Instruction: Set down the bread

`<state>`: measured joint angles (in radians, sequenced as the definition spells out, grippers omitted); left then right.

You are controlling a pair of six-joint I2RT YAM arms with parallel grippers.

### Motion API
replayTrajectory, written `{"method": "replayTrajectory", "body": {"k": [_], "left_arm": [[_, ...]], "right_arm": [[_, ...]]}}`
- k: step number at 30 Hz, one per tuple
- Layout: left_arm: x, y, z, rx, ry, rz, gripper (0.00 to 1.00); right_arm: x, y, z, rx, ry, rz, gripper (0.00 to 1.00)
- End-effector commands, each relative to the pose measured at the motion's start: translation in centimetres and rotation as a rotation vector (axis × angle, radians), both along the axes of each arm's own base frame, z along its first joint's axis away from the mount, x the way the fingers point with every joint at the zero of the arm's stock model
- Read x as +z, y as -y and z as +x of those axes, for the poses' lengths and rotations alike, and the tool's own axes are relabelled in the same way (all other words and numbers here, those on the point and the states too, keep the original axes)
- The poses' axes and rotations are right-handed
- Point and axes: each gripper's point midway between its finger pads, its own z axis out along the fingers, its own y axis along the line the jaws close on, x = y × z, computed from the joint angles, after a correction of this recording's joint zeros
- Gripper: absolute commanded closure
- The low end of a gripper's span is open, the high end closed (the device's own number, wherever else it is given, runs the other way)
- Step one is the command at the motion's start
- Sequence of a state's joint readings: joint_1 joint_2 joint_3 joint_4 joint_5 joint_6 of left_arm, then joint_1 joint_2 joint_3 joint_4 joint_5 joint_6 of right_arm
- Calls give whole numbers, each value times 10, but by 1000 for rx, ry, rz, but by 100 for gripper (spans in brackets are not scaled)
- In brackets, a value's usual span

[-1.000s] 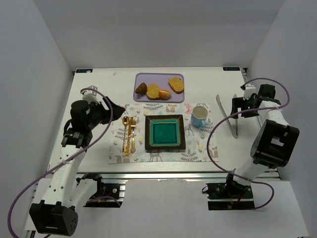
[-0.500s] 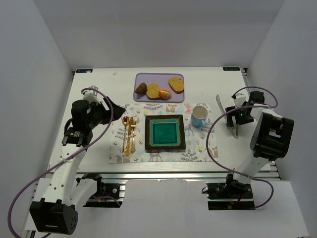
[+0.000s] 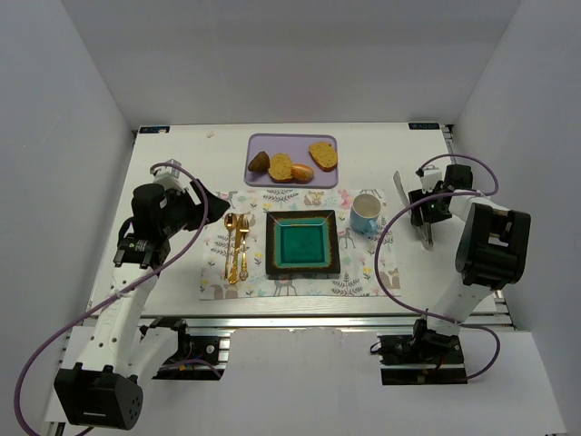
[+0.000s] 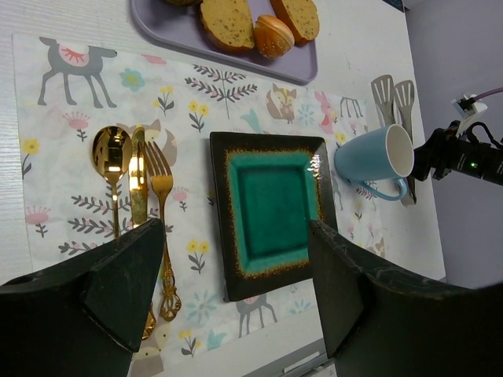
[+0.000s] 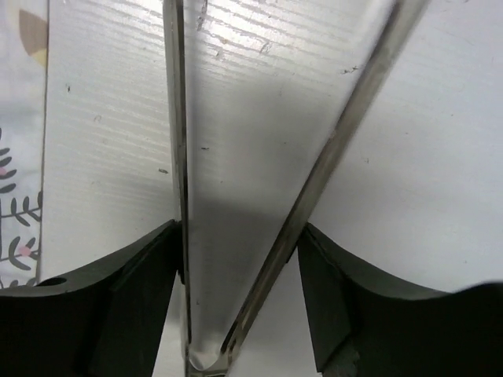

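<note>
The bread (image 3: 281,166), two seeded slices, a small glazed roll and a darker piece, lies on a lavender rectangular tray (image 3: 295,143) at the far middle of the white table (image 3: 182,159). None of it is lifted, and neither hand is near it.

Just near of the tray, on a placemat printed with animals and flowers (image 3: 363,272), sits a square green-glazed plate with a dark brown rim (image 3: 304,243). It is bare, and you can reasonably take it as where the bread goes. A light blue mug (image 3: 365,213) stands to its right, and a gold spoon, knife and fork (image 3: 236,245) lie to its left.

Your right hand (image 5: 236,251) is down over a pair of steel tongs (image 5: 354,118) on the right side of the table. Its fingers are set apart with both tong arms between them, close to the joined end, and do not look to be squeezing yet. Your left hand (image 4: 236,236) hovers over the left part of the placemat, spread wide and holding nothing.

So the step in hand looks to be fetching the tongs. Next, close on them, lift cleanly, then carry them far and left to the tray.

No brand or writing is readable; the small blue labels at the table's far corners are too small to make out.
</note>
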<state>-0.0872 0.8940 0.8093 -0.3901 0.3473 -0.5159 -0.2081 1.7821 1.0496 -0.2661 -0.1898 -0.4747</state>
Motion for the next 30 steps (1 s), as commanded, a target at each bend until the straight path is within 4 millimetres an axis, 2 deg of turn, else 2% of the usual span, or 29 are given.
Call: {"method": "replayTrajectory", "body": {"k": [1,2,3,5,6,8,11,12,16,20,24,26,30], "left_arm": [[8,-3,-1,12,22,10,17],[9,-3,-1,13,23,12,17],[8,-4,-2,14,22,12,17],[8,-4,-2,14,21,12,17],[8,-4,-2,14,20,13,17],[9,-3,-3,13,20,12,17],[11,-4,-4,15,24,14,17],[12,-5,-4,16,25,14,17],[12,-3,-3,9,25,8,17],[16,-2,-1,9,37,-3,17],[22,-2,-1,10,39,2,17],[25,-3,-2,14,43,7,17],[27,-4,-4,18,42,6,17]], "right_arm": [[-15,3,-7,-14,-33,-11,36],[-15,2,-8,-11,-33,-9,39],[-15,1,-10,-7,-34,-7,49],[-13,1,-10,-6,-28,-3,59],[-10,1,-8,-8,-21,0,68],[-1,-2,-4,-16,0,25,74],[37,-9,14,-1,92,70,80],[56,-11,19,3,143,75,81],[124,-32,47,72,304,149,79],[160,-66,59,132,345,213,68],[186,-96,68,191,394,248,57],[198,-112,73,219,417,266,56],[205,-130,81,245,423,291,56]]}}
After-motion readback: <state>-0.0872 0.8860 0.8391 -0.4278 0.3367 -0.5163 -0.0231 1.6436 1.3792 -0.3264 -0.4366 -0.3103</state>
